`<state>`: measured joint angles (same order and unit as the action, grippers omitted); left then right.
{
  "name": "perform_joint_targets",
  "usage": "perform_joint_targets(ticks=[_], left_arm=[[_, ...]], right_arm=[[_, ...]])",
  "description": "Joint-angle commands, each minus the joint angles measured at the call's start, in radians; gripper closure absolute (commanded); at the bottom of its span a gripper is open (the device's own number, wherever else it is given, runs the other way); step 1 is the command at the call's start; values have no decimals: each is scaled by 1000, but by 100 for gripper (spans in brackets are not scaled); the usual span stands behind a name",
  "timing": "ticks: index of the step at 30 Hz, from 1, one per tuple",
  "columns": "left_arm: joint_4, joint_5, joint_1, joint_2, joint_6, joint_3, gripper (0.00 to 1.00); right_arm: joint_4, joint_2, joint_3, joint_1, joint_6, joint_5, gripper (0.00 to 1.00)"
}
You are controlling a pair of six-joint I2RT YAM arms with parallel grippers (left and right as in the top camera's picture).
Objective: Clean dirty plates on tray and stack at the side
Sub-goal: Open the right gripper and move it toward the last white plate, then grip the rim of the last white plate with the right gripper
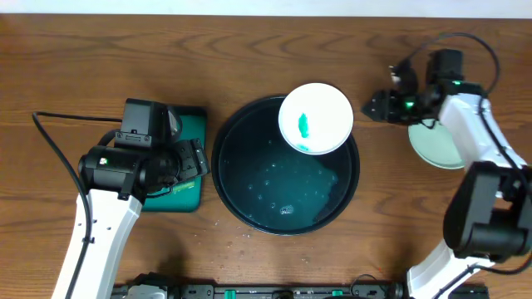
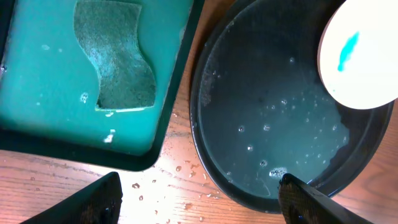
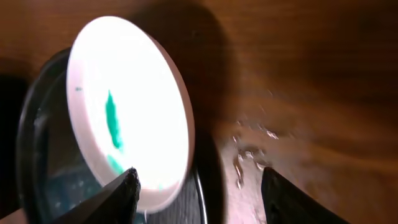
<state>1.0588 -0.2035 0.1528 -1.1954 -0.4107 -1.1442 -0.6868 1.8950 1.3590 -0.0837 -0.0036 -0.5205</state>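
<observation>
One smeared plate overhangs the rim of the tray. My left gripper gapes wide and my right gripper is part open, both empty. I fear a glancing pinch at its edge could skid it off.

The tray is round, black and shallow with a raised rim, and it holds a thin film of bubbly water. One plate, white with a green smear near its middle, rests face up on the tray's upper right rim, partly overhanging it. A second plate, pale teal, lies flat well to the right of the tray, half hidden.
</observation>
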Motion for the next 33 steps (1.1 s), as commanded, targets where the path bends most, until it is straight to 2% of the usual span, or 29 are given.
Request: perform_joint_targets(ticks=[1,12,15,17,19,25,33], left_arm=[[3,10,4,-6,10,10,19],[3,10,4,-6,10,10,19],[2,10,4,-6,10,10,19],[3,10,4,-6,10,10,19],[3,10,4,-6,10,10,19],[3,10,4,-6,10,10,19],[3,10,4,-6,10,10,19]], right_arm=[[40,47,9,40,26,22,40],[183,170,8,150,72,15,41],[201,185,8,167,86,19,55],[207,184,9,173,97,32,75],[208,179,9,173,105,39,83],[183,171,9,166,124,45,98],[100,97,10,171,130,46,99]])
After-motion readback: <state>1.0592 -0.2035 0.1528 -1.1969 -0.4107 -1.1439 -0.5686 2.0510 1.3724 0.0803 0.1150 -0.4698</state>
